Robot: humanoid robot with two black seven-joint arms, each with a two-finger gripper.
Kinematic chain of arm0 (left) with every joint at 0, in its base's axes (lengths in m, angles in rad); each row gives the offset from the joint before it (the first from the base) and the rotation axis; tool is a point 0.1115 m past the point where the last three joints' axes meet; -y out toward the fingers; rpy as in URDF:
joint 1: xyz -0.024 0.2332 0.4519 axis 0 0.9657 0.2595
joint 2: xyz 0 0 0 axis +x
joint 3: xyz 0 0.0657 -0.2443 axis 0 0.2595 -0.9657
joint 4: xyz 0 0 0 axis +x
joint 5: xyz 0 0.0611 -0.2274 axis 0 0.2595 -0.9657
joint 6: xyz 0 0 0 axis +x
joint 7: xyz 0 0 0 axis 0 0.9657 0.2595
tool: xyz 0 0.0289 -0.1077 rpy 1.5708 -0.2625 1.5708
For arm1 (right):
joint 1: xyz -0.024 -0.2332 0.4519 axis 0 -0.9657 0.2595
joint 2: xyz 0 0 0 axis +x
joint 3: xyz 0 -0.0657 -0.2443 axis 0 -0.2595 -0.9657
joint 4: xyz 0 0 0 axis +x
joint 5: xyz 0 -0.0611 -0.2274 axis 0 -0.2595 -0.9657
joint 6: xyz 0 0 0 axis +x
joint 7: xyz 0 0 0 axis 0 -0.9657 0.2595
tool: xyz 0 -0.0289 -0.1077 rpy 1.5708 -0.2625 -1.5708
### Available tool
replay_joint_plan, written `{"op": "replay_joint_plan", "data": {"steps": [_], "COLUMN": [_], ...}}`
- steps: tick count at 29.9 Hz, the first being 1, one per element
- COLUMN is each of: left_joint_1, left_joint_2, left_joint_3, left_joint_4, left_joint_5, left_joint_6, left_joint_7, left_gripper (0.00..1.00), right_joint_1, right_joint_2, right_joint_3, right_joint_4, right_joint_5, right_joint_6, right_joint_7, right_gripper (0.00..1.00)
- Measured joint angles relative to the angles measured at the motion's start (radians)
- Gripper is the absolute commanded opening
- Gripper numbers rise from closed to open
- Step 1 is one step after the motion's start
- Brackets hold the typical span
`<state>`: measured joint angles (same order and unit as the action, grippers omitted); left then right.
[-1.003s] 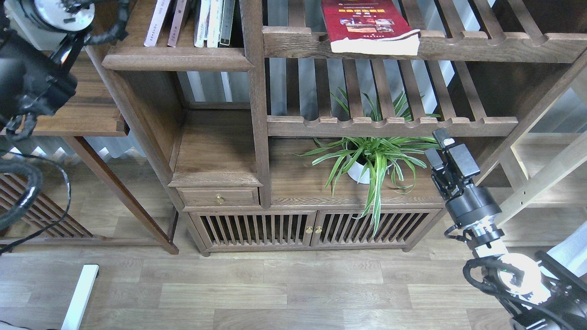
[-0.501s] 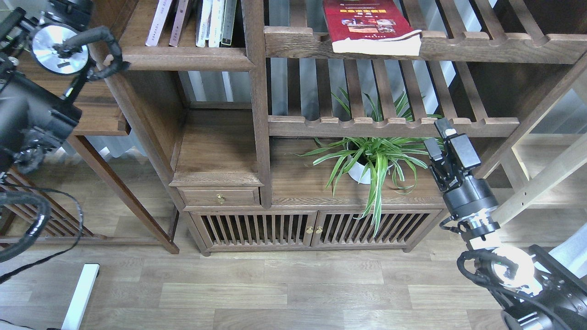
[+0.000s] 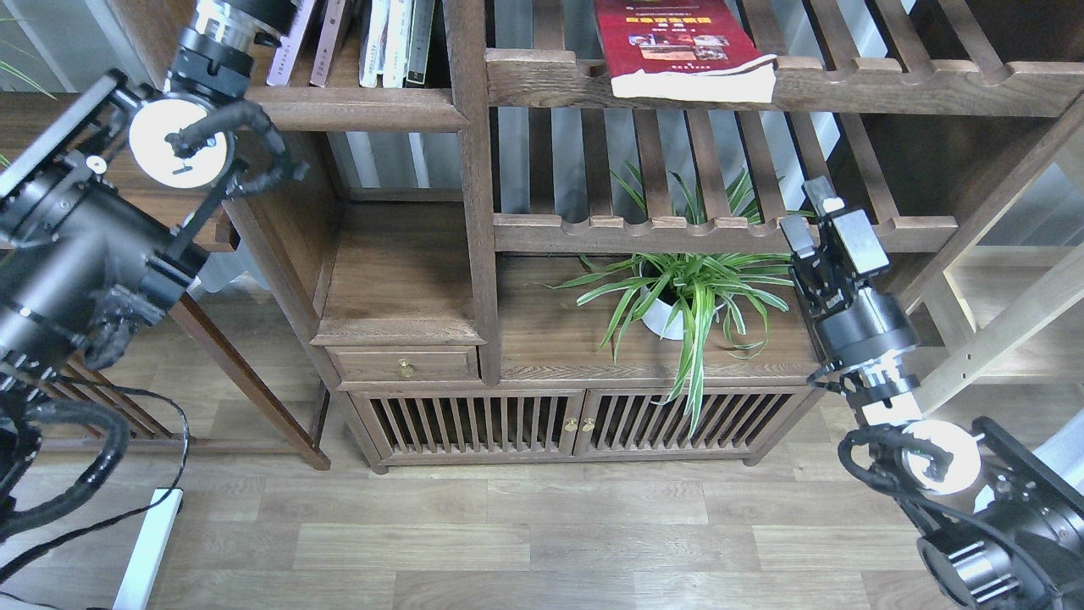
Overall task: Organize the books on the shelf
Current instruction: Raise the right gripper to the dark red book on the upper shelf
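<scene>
Right gripper [image 3: 815, 229], fingers slightly parted, empty, centre right; should rise squarely beneath red book [image 3: 669, 38] overhanging slatted rack [image 3: 847, 85].

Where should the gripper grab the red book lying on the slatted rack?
Grip the red book at its page edge overhanging the scalloped front rail. Come from the front, one finger above and one below: it lies flat, and only that edge is clear of the slats.
</scene>
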<state>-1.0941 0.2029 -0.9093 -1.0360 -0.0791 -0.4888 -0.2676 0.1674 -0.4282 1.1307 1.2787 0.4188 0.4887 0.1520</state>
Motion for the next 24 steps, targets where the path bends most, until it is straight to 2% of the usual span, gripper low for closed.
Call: {"op": "replay_joint_plan", "data": {"steps": [2, 10, 24], "left_joint_1": [0.034, 0.2, 0.311], "left_joint_2": [0.004, 0.007, 0.006], "left_joint_3": [0.005, 0.01, 0.055], "left_joint_4": [-0.059, -0.259, -0.286], "left_joint_5": [0.005, 0.051, 0.179], "left_joint_6": [0.0, 0.0, 0.0], "left_joint_7": [0.007, 0.082, 0.102], "left_gripper": [0.99, 0.99, 0.99], "right_joint_1": [0.013, 0.059, 0.124], "right_joint_2": [0.0, 0.014, 0.072], "right_joint_3": [0.0, -0.008, -0.017], "right_joint_4": [0.003, 0.016, 0.031], "right_joint_5": [0.0, 0.0, -0.002], "right_joint_6": [0.0, 0.0, 0.0], "right_joint_7": [0.0, -0.001, -0.002], "right_gripper": [0.9, 0.9, 0.9]}}
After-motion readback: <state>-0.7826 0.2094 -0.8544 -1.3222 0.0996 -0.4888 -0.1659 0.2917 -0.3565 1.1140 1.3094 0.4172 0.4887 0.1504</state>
